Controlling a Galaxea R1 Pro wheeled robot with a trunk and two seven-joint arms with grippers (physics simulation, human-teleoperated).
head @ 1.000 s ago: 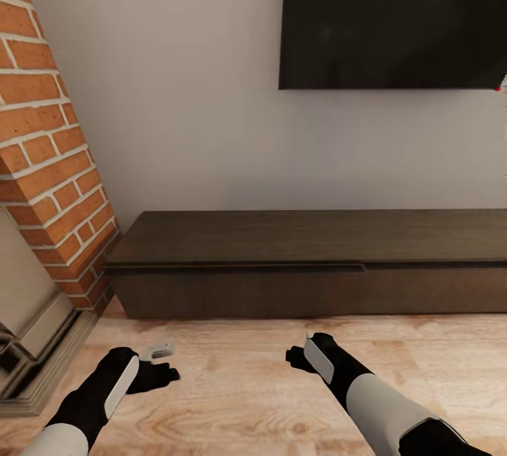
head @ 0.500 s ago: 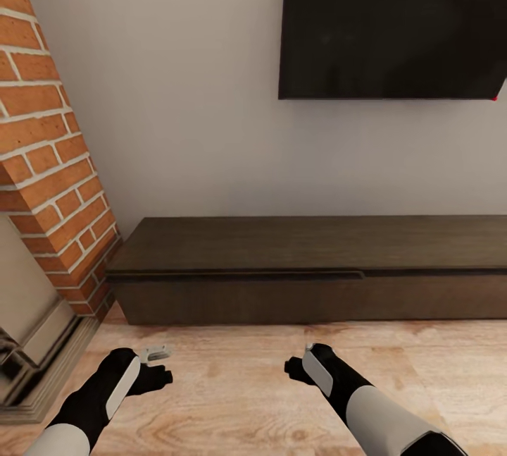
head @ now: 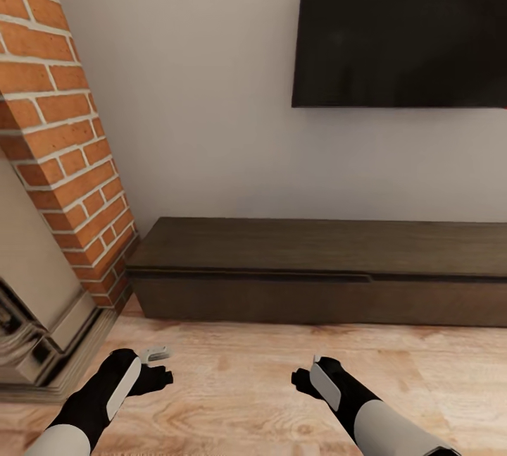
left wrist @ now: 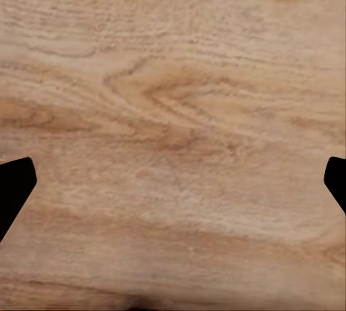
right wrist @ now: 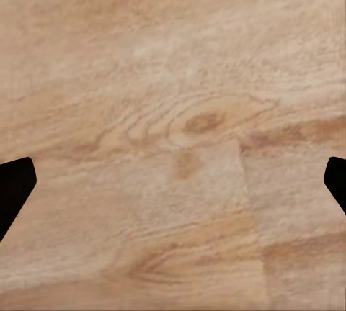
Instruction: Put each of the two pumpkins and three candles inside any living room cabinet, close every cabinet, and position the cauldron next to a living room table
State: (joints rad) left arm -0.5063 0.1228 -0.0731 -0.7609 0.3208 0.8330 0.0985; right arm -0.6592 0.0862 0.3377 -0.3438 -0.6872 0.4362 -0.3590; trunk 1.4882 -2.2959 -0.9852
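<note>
View has panned left vs 0.5 s ago; cabinet (head: 317,269) sits lower-left in frame now, drawers shut, well ahead of both jaws. Left jaws (left wrist: 173,181) spread over wood floor (head: 239,399), nothing btwn. Right jaws (right wrist: 173,181) likewise spread, empty.

Seen above the wooden floor (head: 253,399), both arms share one livery: matte black forearm shells, each with a long pale grey inset panel along the top, and smooth light grey sleeves nearer the body. The left gripper (head: 163,372) is black with a small pale grey block beside it. The right gripper (head: 301,378) is black too. In both wrist views, blunt black fingertips (left wrist: 14,188) (right wrist: 14,188) frame the floor.
</note>
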